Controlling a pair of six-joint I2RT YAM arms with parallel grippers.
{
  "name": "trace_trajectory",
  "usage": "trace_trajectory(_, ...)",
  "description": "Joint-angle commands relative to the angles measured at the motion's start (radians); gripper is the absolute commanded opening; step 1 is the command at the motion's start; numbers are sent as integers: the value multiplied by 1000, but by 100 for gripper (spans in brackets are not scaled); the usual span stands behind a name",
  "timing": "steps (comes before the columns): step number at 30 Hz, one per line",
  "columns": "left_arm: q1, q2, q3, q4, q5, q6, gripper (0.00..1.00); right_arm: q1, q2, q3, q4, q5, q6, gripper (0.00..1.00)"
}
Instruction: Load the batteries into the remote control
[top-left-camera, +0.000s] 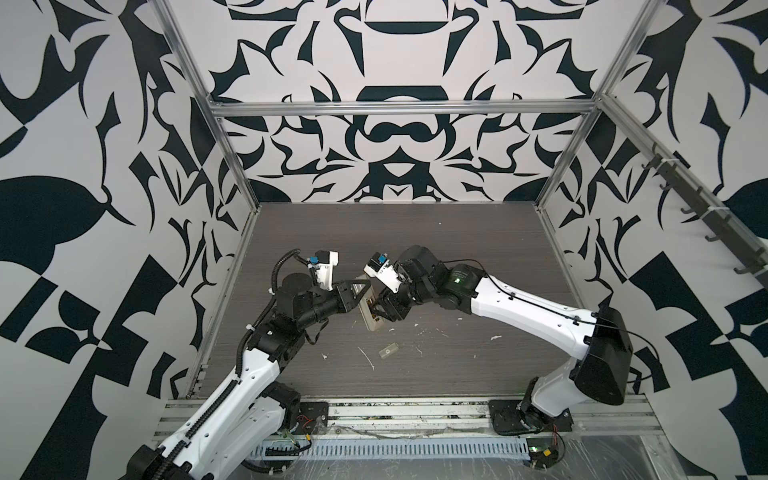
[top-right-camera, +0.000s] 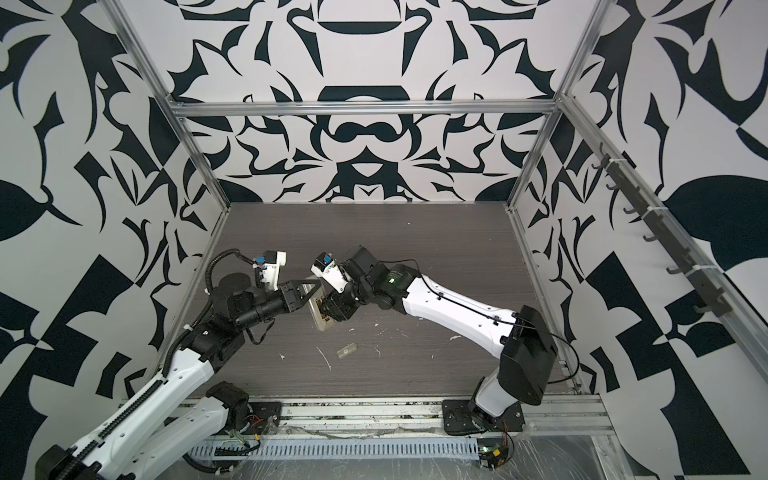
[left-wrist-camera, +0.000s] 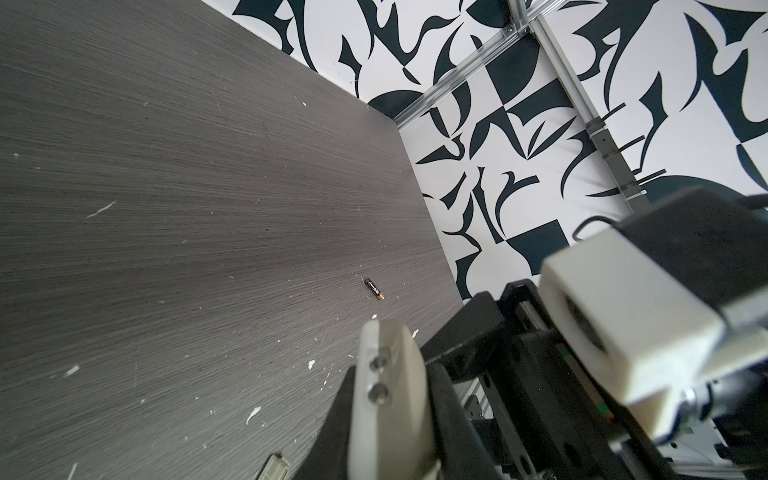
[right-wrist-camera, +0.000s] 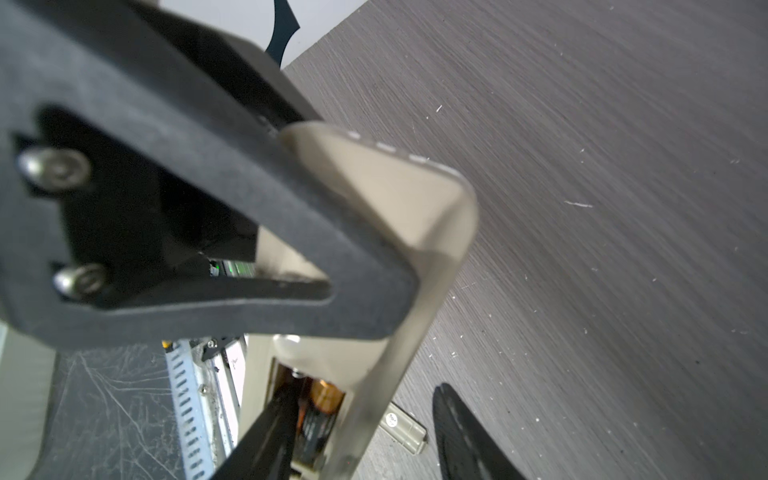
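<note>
Hard to make out in both top views: remote (top-left-camera: 371, 320), masked by both grippers, only its lower end clear. Cut off by the frame edge in the right wrist view. Held over table (top-left-camera: 457, 257), clamped tight near its upper end by left gripper (top-left-camera: 362, 291).

Spread apart at right gripper (top-left-camera: 380, 309): one finger (right-wrist-camera: 266, 432) down in the recess by seated battery (right-wrist-camera: 324, 405), contact unclear; the other (right-wrist-camera: 465, 432) outside the remote's wall, gripping nothing.

Seen only from the left wrist: loose battery (left-wrist-camera: 374, 289), lying on the table. Near the remote, apart: cover (top-left-camera: 387, 350).
</note>
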Motion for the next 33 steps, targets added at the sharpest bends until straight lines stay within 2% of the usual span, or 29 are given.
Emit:
trace_trajectory(1,5,-10,-14,32,-1,-8,0,9,-62,32,26,-18,-1,65)
trace_trajectory(11,19,-26,-22,18,0,-4,0,10,-118,15,14,-11,-19,68)
trace_trajectory(17,26,-28,-21,10,7,-2,0,0,-164,-4,-9,38,-43,69)
trace_trajectory(23,30,-23,-14,23,16,5,0,-75,-197,-34,-52,42,-22,73)
trace_trajectory(33,41,44,35,10,66,64,0,-168,-246,-66,-162,190,82,81)
